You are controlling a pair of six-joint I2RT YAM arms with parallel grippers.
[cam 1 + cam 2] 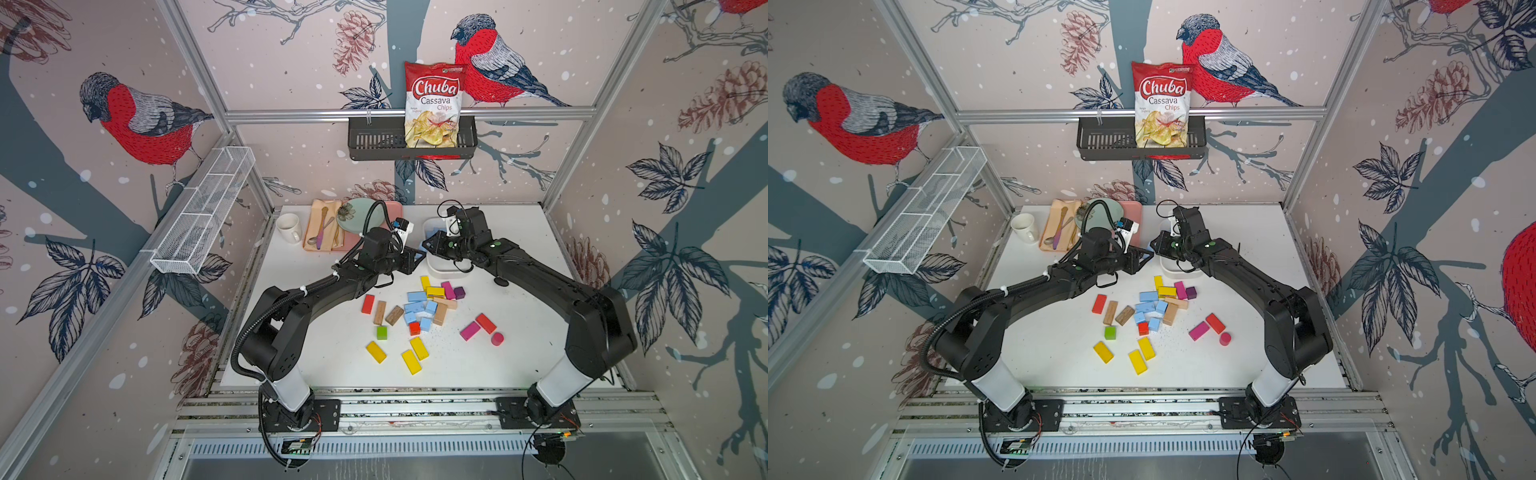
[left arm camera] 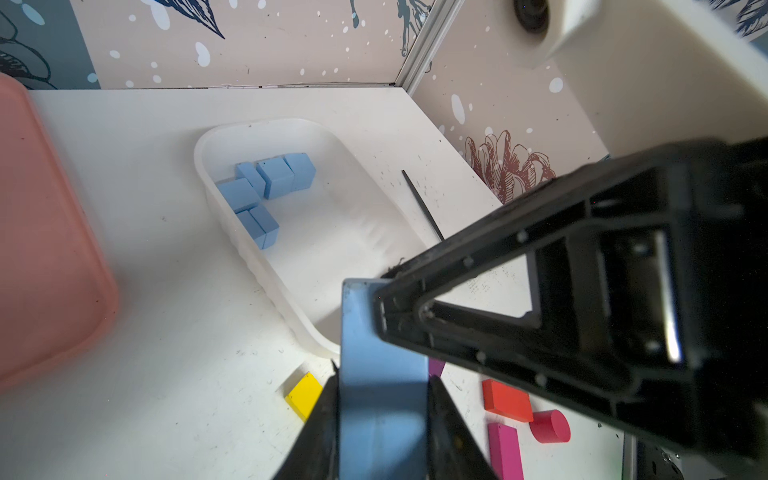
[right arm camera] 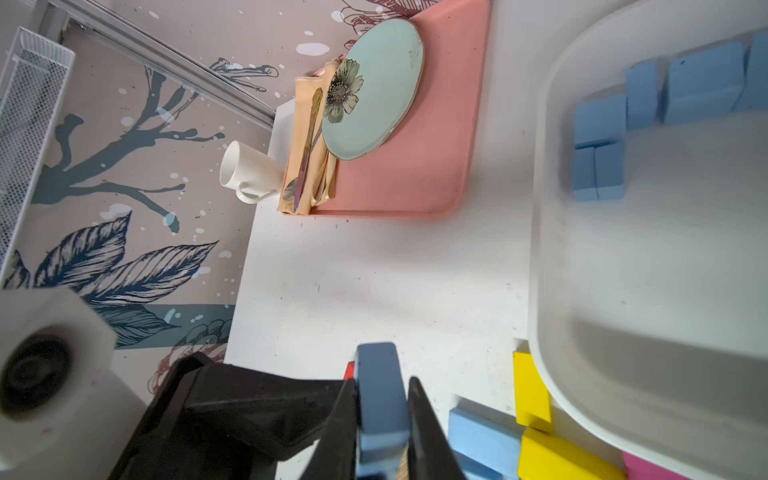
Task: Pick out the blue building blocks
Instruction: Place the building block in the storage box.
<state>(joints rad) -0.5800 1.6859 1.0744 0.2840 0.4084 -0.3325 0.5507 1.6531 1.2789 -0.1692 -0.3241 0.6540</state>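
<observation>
Blue block (image 2: 382, 399) up close; far back, "Chuba Cassava Chips" bag (image 1: 434, 104)

Some sky-blue blocks (image 1: 417, 296) lie clustered; others sit inside white tub (image 2: 199, 153).

White tub (image 2: 291, 121), sky-blue blocks (image 2: 274, 178), pink tray (image 3: 415, 166), flower-patterned mint plate (image 3: 374, 83).

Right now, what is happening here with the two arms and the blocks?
Both grippers meet above the table beside the white tub. The left gripper and the right gripper each clamp a blue block, apparently the same one. Several blue blocks lie in the tub; more sit in the mixed pile.
</observation>
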